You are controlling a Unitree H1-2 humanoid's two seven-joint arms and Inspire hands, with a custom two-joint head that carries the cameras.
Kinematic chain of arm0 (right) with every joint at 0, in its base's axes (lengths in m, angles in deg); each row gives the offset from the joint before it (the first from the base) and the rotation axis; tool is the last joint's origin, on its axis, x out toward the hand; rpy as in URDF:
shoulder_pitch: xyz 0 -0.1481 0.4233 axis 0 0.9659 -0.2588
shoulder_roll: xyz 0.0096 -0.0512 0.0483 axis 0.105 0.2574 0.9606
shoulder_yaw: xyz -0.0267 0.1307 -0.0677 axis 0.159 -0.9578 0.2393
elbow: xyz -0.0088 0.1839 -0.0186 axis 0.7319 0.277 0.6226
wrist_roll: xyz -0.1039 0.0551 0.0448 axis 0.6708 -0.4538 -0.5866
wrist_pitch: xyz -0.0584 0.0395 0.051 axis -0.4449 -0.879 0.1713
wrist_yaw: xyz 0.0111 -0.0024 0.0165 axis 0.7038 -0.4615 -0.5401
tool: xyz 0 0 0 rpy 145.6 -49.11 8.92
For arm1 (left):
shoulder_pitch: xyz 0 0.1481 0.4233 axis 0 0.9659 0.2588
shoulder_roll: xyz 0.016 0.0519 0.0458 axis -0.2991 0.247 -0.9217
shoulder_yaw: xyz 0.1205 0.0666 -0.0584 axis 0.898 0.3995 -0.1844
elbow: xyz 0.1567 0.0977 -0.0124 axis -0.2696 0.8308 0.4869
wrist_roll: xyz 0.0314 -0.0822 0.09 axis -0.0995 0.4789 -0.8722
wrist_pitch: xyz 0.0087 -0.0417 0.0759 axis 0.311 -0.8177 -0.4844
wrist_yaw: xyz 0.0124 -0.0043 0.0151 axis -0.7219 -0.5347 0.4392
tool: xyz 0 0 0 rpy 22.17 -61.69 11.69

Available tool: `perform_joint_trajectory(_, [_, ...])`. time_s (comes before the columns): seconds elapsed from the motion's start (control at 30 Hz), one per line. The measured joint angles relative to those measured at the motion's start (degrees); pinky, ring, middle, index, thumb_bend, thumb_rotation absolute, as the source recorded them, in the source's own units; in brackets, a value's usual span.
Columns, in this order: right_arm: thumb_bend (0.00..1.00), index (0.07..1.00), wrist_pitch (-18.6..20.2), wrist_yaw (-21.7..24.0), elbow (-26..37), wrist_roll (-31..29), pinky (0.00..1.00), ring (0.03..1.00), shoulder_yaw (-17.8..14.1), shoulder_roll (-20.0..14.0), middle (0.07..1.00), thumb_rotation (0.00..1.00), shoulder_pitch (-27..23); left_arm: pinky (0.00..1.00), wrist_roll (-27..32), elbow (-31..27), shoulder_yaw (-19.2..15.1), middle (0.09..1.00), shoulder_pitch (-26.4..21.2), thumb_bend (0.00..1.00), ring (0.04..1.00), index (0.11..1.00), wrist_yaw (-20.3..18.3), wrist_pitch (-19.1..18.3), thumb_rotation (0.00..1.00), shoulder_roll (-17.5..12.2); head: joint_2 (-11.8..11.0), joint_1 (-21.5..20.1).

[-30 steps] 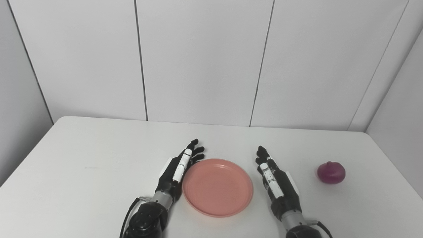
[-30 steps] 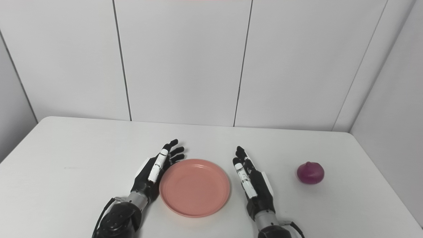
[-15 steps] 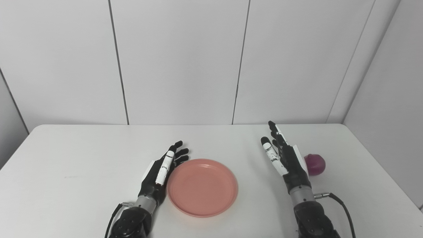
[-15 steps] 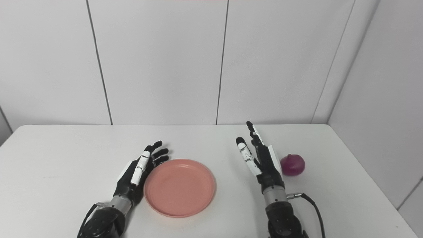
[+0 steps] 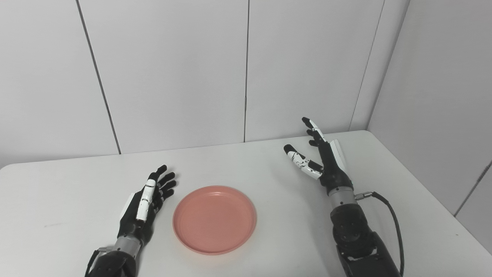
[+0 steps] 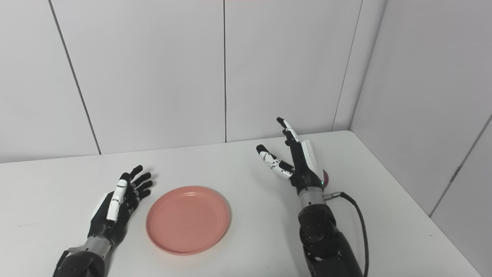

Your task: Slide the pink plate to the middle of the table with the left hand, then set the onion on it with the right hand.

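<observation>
We note pink plate (image 5: 214, 219) empty on worktop (image 5: 57, 200). Left hand (image 5: 144, 207) beside plate, fingers spread, empty. Right hand (image 6: 298, 161) splayed, empty; onion (image 6: 326, 178) mostly hidden behind it.

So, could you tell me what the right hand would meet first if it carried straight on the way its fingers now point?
Nothing on the table, it seems: the right hand points up and away, so probably the back wall. The onion sits behind it, mostly hidden.

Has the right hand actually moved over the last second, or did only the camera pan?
Yes. The right hand has moved right, away from the round pink plate, and now covers all but a sliver of the purple onion, fingers apart.
</observation>
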Motion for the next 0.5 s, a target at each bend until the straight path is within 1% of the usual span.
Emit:
perform_joint_trajectory(0.17, [0.80,0.912,3.78,-0.05,-0.15,3.84,0.82,0.914,0.02,-1.23,0.930,0.51,-0.15,0.92,0.33,1.18,-0.65,0.898,-0.57,0.48,0.891,0.924,-0.04,0.61,1.00,-0.02,-0.18,-0.62])
perform_joint_trajectory(0.3, [0.83,0.923,8.23,0.50,-0.04,6.95,0.82,0.916,0.46,-2.55,0.927,0.53,-0.37,0.92,0.34,1.31,-1.02,0.900,-0.63,0.47,0.890,0.927,-0.04,0.69,1.00,-0.02,-0.26,-1.32])
perform_joint_trajectory(0.37, [0.83,0.923,10.00,0.76,-0.02,8.06,0.82,0.915,0.71,-3.30,0.924,0.52,-0.44,0.92,0.34,1.34,-1.12,0.900,-0.63,0.47,0.891,0.926,-0.04,0.69,1.00,-0.02,-0.26,-1.50])
perform_joint_trajectory(0.4, [0.84,0.925,10.41,0.85,-0.03,8.82,0.86,0.919,0.92,-3.71,0.924,0.51,-0.44,0.92,0.34,1.36,-1.16,0.896,-0.63,0.47,0.887,0.925,-0.04,0.69,1.00,-0.02,-0.26,-1.50])
perform_joint_trajectory(0.5, [0.86,0.922,12.48,1.97,-0.40,10.65,0.89,0.921,1.97,-5.38,0.920,0.49,-0.71,0.91,0.35,1.37,-1.18,0.895,-0.64,0.48,0.886,0.919,-0.04,0.70,1.00,0.00,-0.26,-2.02])
